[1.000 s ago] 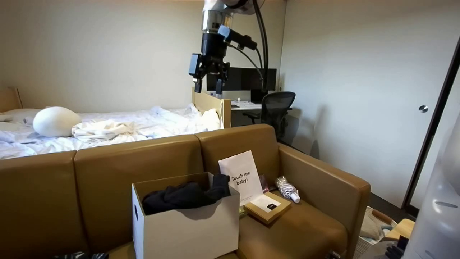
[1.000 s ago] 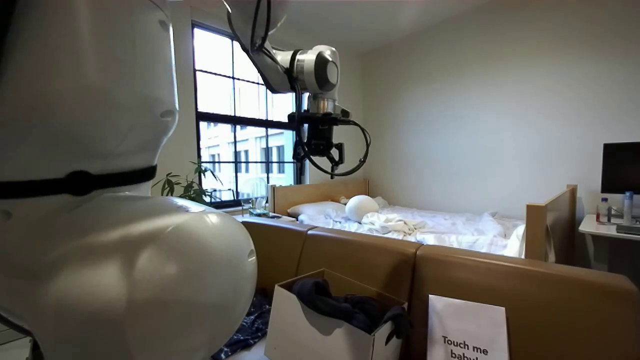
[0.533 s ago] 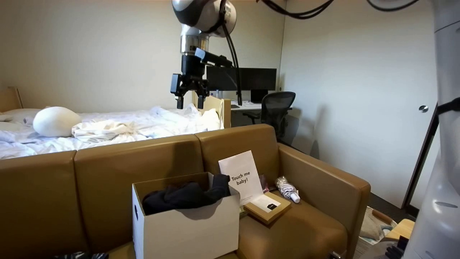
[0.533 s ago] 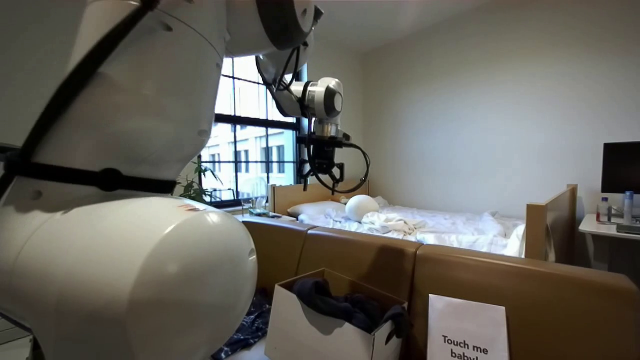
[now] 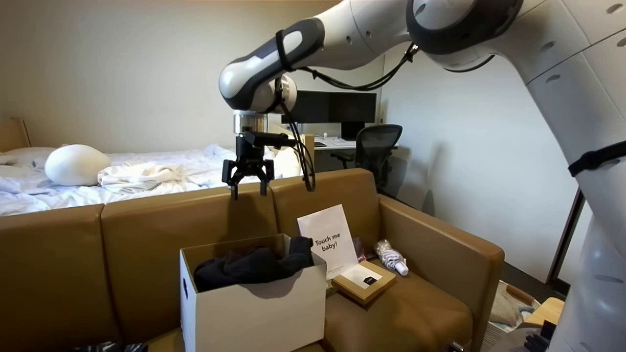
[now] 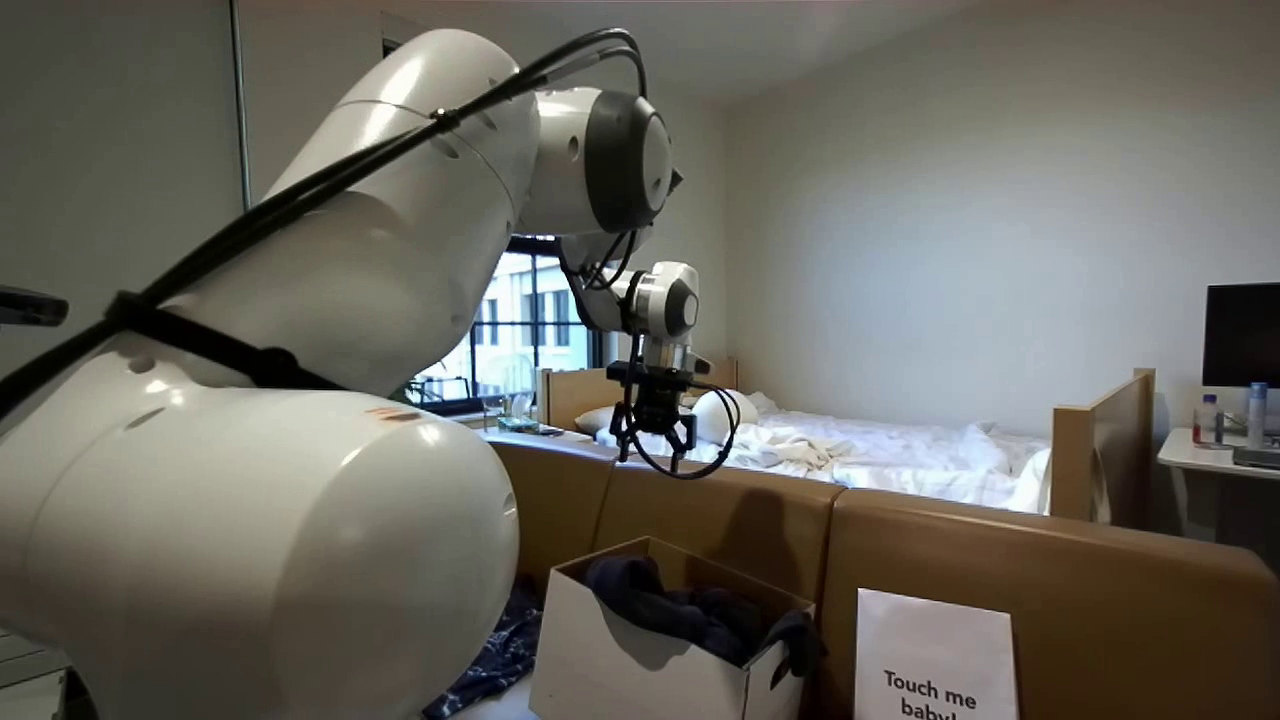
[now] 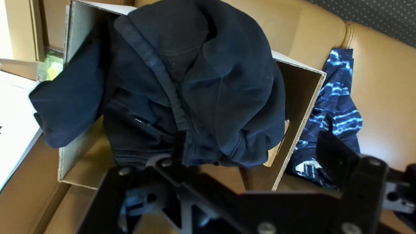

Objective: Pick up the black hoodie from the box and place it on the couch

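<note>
Surface: tan-brown couch point(image 5: 415, 308). A white-sheeted bed point(image 6: 930, 462) stands behind its backrest; a window point(image 6: 510, 315) shows in an exterior view. Containers: the white box point(image 5: 259, 315) sits on the seat. A small tan flat box point(image 5: 362, 288) and a tilted card point(image 5: 326, 234) reading "Touch me baby!" are beside it; blue patterned fabric point(image 7: 338, 110) lies at its opposite side. The black hoodie point(image 7: 195, 84) is bunched in the white box, one part hanging over the rim on the card's side. The tool point(image 5: 249, 191) hangs higher, apart from the hoodie, its jaws standing wide.
</note>
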Robot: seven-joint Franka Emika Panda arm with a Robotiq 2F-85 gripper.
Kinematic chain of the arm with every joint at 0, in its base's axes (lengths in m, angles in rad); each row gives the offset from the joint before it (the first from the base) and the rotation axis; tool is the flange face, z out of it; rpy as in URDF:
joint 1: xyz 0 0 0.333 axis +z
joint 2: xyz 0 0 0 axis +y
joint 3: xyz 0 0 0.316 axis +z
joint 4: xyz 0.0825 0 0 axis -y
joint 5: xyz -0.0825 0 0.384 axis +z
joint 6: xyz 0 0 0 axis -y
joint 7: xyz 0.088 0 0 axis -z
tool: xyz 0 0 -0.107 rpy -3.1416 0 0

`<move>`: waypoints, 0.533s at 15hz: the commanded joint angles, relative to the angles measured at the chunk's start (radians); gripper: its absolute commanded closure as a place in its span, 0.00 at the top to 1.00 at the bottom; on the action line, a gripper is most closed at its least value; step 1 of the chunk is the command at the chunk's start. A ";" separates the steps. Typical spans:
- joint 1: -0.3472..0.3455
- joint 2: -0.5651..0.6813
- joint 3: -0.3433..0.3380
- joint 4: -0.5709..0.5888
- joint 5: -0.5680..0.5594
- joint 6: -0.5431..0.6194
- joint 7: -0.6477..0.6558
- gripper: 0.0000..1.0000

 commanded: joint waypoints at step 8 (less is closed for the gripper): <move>0.009 0.178 -0.008 0.144 0.024 -0.081 0.035 1.00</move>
